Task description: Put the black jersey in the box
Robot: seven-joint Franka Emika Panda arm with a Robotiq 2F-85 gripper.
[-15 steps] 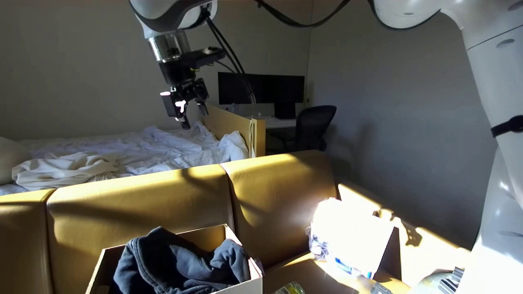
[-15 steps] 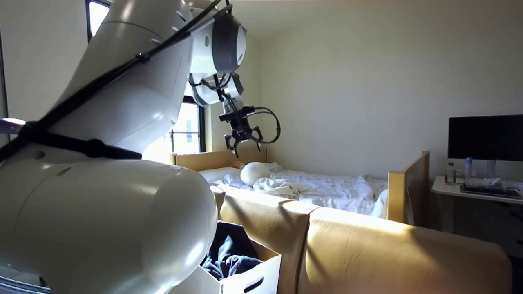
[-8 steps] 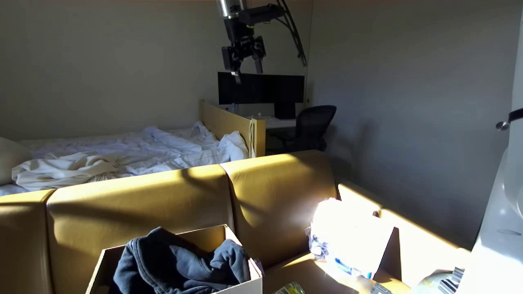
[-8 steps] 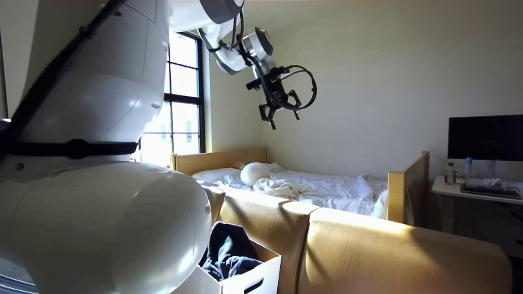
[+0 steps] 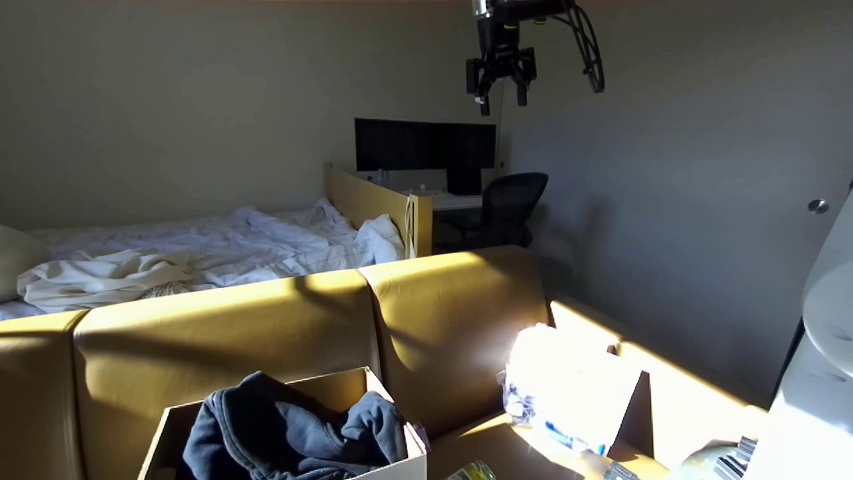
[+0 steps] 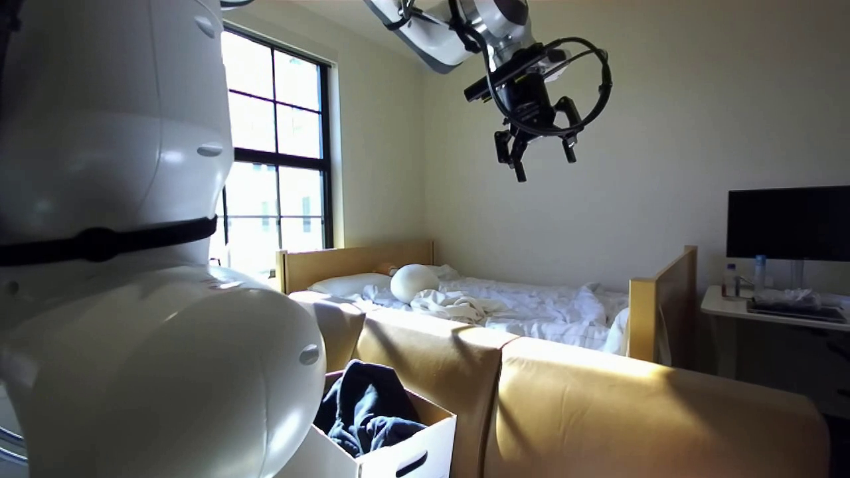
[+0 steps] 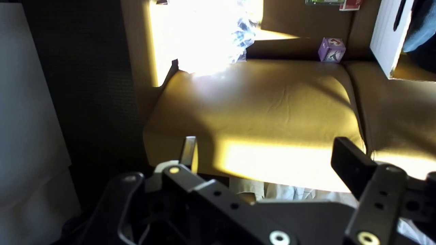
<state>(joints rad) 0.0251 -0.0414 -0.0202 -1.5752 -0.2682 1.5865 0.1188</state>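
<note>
Claw (image 5: pixel 503 103) hangs high at 1 o'clock in an exterior view, jaws spread wide, nothing between them; wrist view agrees. Black jersey (image 5: pixel 286 433) lies bunched inside the box (image 5: pixel 408 469), at 7 o'clock there, box sitting on the tan seat surface (image 5: pixel 506 453). Wrist view catches only part of the box, at 2 o'clock, so I'm well off to its side. One peak of fabric stands above the rim in both exterior views. Rim at 6 o'clock runs out of frame, and the arm (image 6: pixel 166 372) hides the box's 9 o'clock part in an exterior view; can't rule out a sleeve hanging there.

My read: jersey placed, step in hand is getting clear. To do it well: keep height, stay off that peak, no pass over the box, slow joint moves. If a sleeve does hang out, bring the jaws together and press it down, never drag sideways.
</note>
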